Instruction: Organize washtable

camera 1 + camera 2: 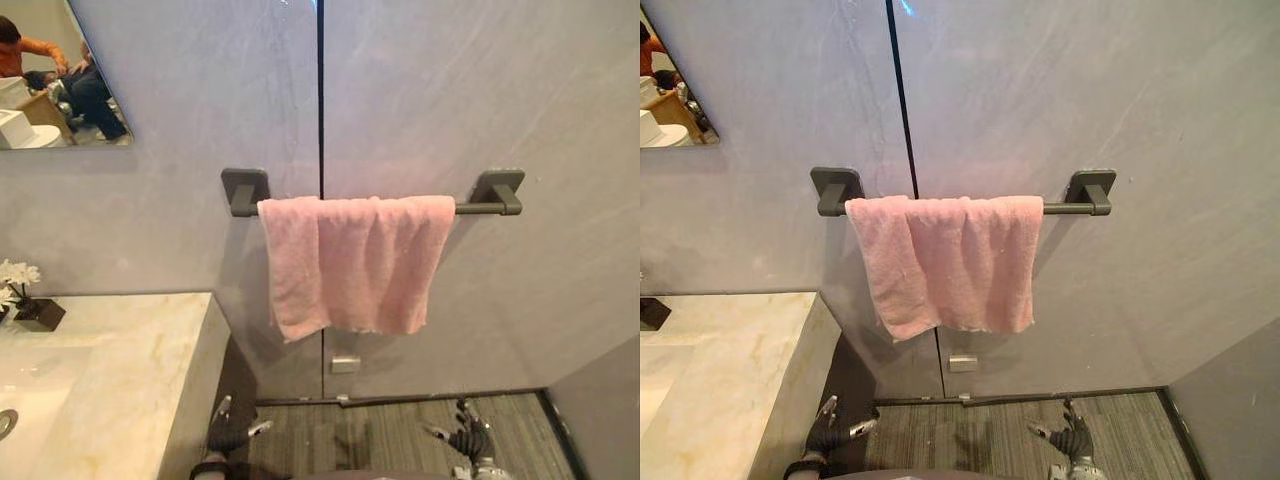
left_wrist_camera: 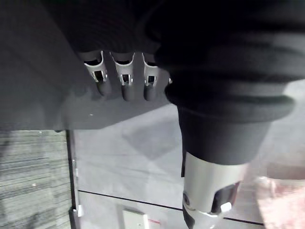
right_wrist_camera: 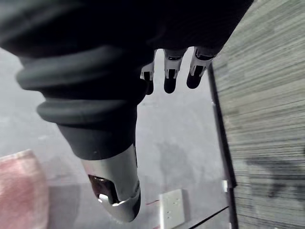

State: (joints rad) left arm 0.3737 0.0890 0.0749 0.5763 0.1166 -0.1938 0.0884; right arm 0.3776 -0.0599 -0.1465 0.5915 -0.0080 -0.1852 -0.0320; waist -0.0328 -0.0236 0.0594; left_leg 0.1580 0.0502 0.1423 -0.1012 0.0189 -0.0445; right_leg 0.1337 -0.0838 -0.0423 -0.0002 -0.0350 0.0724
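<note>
A pale marbled counter [image 1: 150,350] takes up the lower left corner, and its thick side drops straight toward the floor. A white basin [image 1: 35,385] is sunk into its top, with a round metal drain [image 1: 5,424] at the very edge of the view. At the back of the counter, close to the wall, stands a small dark square pot [image 1: 38,314] holding white flowers [image 1: 15,272].

To the right of the counter, a dark bar [image 1: 480,208] is fixed to the grey wall [image 1: 500,100] on two square brackets. A pink towel [image 1: 355,262] hangs folded over the bar. It sits toward the left bracket, leaving the right end of the bar bare, and its lower edge is uneven. Below lies a grey striped floor [image 1: 390,435].
</note>
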